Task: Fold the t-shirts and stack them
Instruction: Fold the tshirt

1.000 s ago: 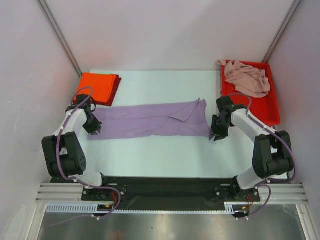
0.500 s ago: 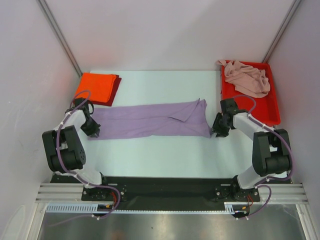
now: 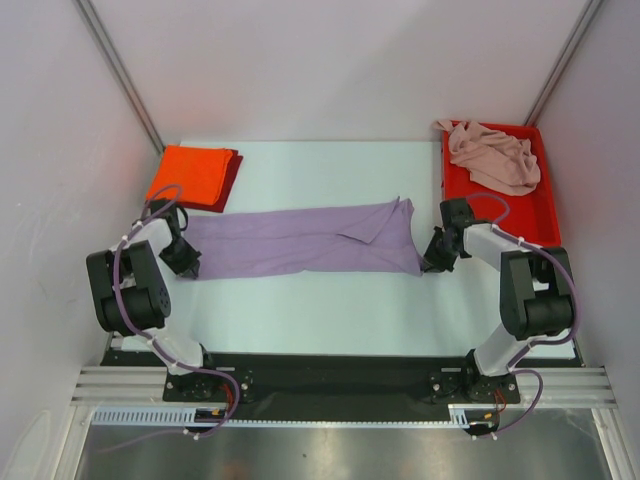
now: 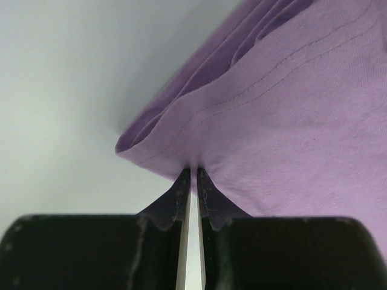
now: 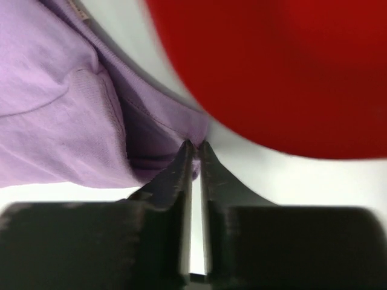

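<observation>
Purple t-shirt [image 3: 300,240] lies flat, a long strip across mid frame, w/ folds near its right end. Left gripper [image 3: 188,264] pinches its left edge & right gripper [image 3: 431,264] its right corner.

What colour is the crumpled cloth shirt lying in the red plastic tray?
Pale pink; the crumpled shirt shows best in the top external view.

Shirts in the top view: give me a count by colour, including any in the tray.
purple shirt: 1, laid out long
orange shirt: 1, folded
dark red shirt: 1, only its edge shows under the orange one
pale pink shirt: 1, crumpled in the red tray
Total: 4 shirts
</observation>
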